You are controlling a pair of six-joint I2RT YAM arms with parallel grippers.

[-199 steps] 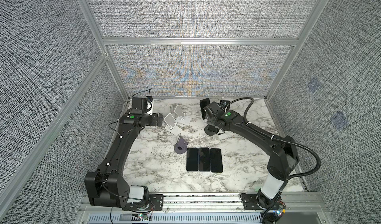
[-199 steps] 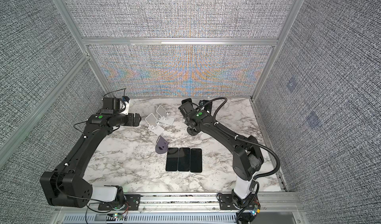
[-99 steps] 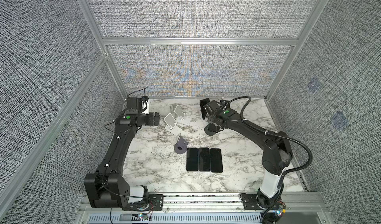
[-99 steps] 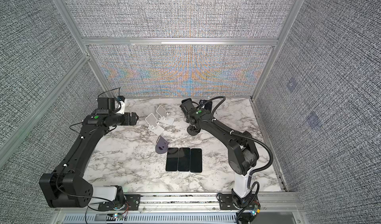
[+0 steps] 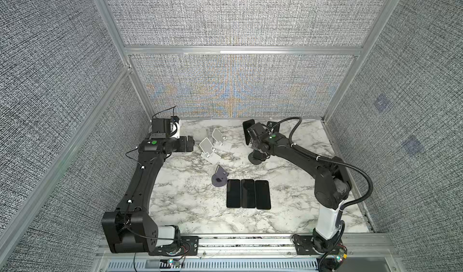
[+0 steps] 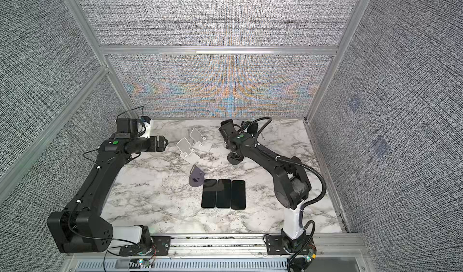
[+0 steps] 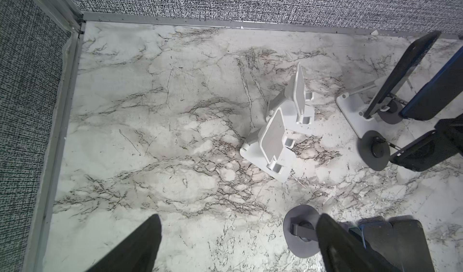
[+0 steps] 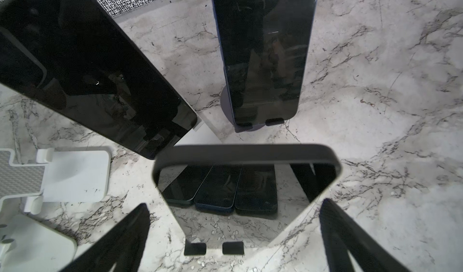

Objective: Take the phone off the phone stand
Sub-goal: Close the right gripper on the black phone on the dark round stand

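In the right wrist view a dark phone leans upright on a phone stand whose two small hooks hold its lower edge. Its glossy screen mirrors the table. My right gripper is open and straddles this phone, one finger on each side with a gap to each edge. In both top views the right gripper hovers above the stand's dark round base. My left gripper is open and empty over bare marble at the back left.
Two more phones stand on stands just behind, one on a white base, one on a dark round base. Three phones lie flat side by side. Two empty white stands and an empty grey stand sit mid-table.
The right arm's elbow has swung inward a little while its gripper stays at the phone, jaws slightly narrower. The left arm has drawn back slightly to the left.
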